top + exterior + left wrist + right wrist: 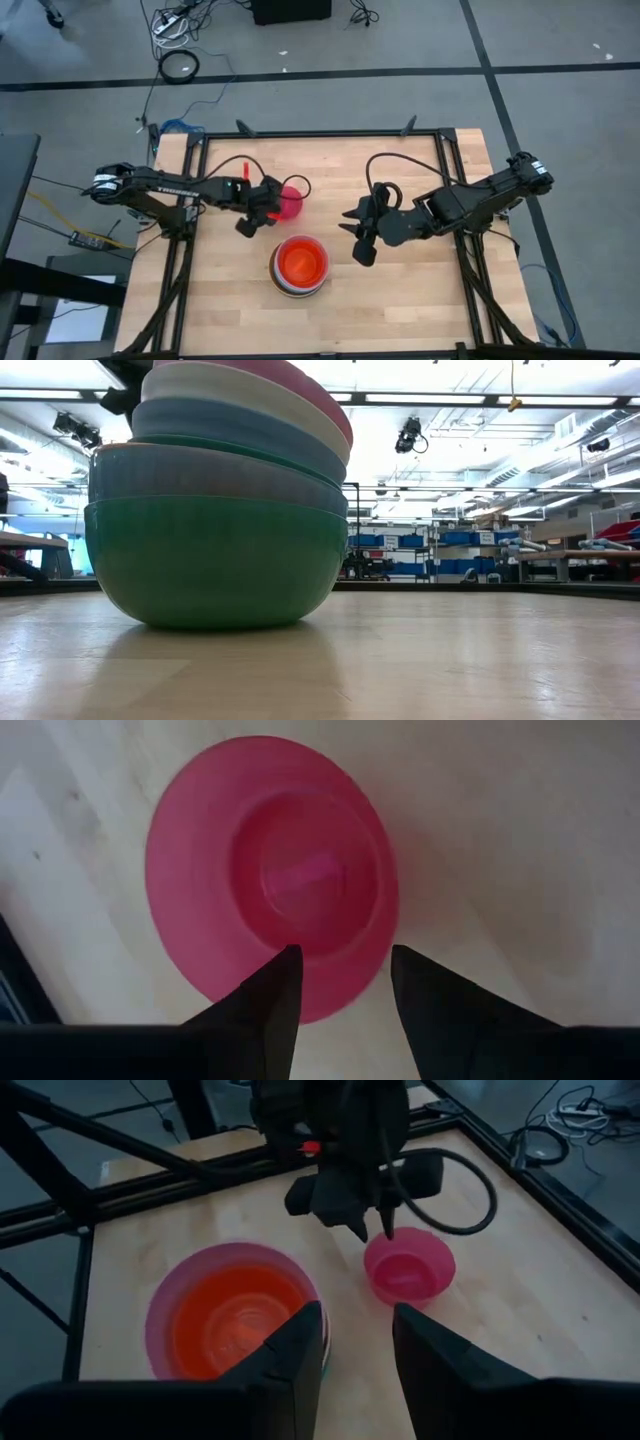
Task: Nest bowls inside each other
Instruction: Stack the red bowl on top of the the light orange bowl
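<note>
Bowls first, from overhead: you have a nested stack (299, 266) sitting on the wooden table (400, 310), its top bowl orange-red inside, just ahead of and between your two grippers. The left gripper (268, 205) is at the rim of a small red bowl (290, 201), which lies apart from the stack, on its far side. The right gripper (356, 235) hangs just to the stack's right, touching nothing.

From table height you see only the stack (216, 510) close up: a teal bowl at the bottom, blue ones inside it, then white and a pink rim on top, the upper ones tilted. Neither gripper shows clearly here.

In the left wrist view, your own two dark fingers (262, 1010) stand partly apart, with the small red bowl (270, 870) directly in front of them; one finger overlaps the near rim, the other sits just outside it. The rim is not pinched.

In the right wrist view, your fingers (295, 1355) stand partly apart with nothing between them. Beyond them lies the stack (232, 1320), pink-rimmed with orange-red inside, and farther off the small red bowl (410, 1268) with the left gripper (372, 1223) at its far rim
</note>
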Robot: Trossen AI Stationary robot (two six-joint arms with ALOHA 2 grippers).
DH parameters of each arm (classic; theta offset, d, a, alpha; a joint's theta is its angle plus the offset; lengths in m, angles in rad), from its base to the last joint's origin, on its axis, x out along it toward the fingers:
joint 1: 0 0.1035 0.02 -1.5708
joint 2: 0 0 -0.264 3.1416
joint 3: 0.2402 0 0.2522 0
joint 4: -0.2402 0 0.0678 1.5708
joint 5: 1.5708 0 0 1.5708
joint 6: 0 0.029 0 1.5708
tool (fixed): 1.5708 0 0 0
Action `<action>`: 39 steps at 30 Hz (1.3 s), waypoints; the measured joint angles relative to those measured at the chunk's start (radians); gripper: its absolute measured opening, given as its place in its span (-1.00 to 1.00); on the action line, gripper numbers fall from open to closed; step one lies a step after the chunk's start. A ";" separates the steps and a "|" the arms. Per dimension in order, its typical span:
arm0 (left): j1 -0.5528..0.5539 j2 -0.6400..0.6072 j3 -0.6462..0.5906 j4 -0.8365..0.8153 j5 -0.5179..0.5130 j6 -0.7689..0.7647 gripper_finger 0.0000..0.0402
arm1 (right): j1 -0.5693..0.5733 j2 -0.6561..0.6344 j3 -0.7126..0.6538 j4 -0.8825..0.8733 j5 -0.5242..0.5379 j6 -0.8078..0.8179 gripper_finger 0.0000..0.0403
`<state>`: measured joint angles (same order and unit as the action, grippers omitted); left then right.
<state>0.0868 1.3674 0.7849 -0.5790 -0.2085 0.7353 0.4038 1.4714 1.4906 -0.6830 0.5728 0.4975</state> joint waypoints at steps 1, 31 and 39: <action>0.003 0.000 0.000 0.002 0.005 0.000 -0.19 | 0.000 0.000 0.000 0.000 0.000 0.005 -0.44; 0.011 0.215 0.000 0.091 0.057 -0.006 -0.69 | 0.001 -0.001 0.000 -0.002 -0.003 0.007 -0.47; 0.011 0.215 0.000 0.089 0.038 -0.022 -0.97 | 0.001 -0.001 0.000 -0.002 -0.014 0.006 -0.48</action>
<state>0.0982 1.5821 0.7853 -0.4897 -0.1709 0.7135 0.4049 1.4708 1.4906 -0.6854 0.5592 0.5037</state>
